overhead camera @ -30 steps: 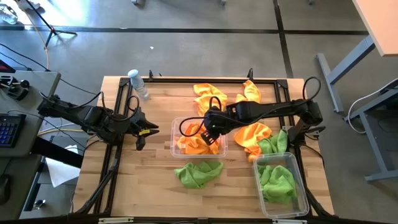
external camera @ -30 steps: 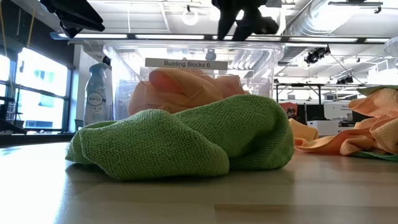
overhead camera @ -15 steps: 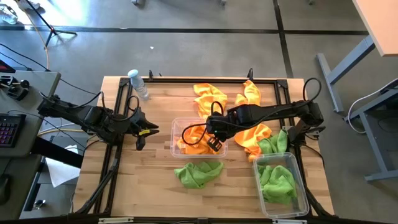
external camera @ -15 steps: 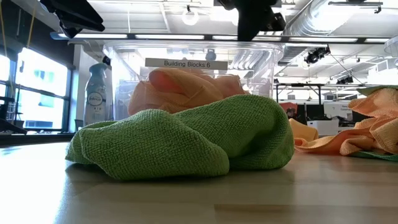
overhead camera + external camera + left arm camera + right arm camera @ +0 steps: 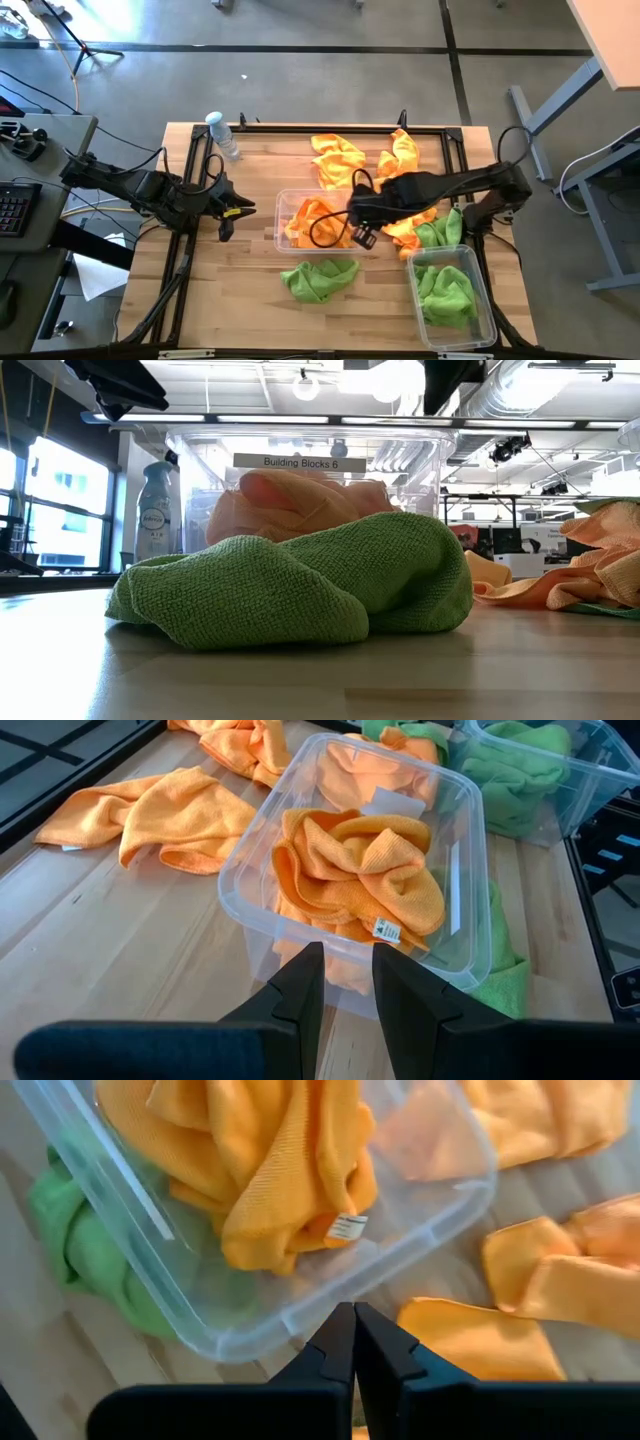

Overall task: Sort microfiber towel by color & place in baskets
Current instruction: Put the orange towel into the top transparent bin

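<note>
Partly sorted: orange cloths in the center basket (image 5: 283, 238), green ones in the right basket (image 5: 489, 322). Loose orange towels (image 5: 337, 155) and a green towel (image 5: 318, 279) remain on the table, maybe more. Right gripper (image 5: 363, 237) is clenched empty; left gripper (image 5: 226, 211) waits, slightly parted, empty.

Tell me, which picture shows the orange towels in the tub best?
The left wrist view: the orange towels fill the clear tub in plain sight, white tag showing. The right wrist view shows part of the pile through the tub's corner. The high view shows them small, partly under the right arm. The low view shows them behind a green towel.
</note>
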{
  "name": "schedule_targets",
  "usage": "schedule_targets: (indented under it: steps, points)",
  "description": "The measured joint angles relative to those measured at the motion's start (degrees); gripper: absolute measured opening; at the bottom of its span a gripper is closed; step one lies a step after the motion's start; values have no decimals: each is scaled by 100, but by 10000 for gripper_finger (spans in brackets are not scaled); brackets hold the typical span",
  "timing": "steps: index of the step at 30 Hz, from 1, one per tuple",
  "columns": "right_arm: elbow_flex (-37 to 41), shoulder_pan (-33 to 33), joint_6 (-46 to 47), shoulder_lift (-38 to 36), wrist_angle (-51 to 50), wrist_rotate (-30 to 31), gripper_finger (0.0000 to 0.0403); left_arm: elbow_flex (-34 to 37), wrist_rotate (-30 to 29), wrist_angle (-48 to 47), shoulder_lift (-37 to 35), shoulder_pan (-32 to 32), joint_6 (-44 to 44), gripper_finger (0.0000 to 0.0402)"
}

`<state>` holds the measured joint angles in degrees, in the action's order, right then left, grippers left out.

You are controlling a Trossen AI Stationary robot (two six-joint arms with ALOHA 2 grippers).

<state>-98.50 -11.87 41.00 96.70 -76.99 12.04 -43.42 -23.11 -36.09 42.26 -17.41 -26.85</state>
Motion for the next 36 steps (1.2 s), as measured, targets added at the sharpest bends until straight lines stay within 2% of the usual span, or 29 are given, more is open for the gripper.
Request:
schedule_targets:
  steps: [6,10,14,18,22,29,36]
  points:
    - [0,-175,-6,-498,-362,554,0,0,-71,229,106,2,-156,75]
    - [79,-213,-168,-835,-525,933,0,-199,-181,428,535,-42,-291,75]
    - [1124,-195,-247,-1602,39,862,0,-661,-427,426,1226,-120,-293,75]
    - [2579,-191,-98,-2710,850,563,0,-1178,-678,433,1895,-153,-320,75]
    - [3600,-191,242,-3849,1382,544,0,-1724,-750,427,2512,-151,-415,75]
    - [4697,-191,236,-5469,1840,551,0,-2692,-920,380,3508,-151,-458,75]
    - [5626,-191,-74,-6367,2714,529,0,-3434,-966,380,4401,-151,-507,75]
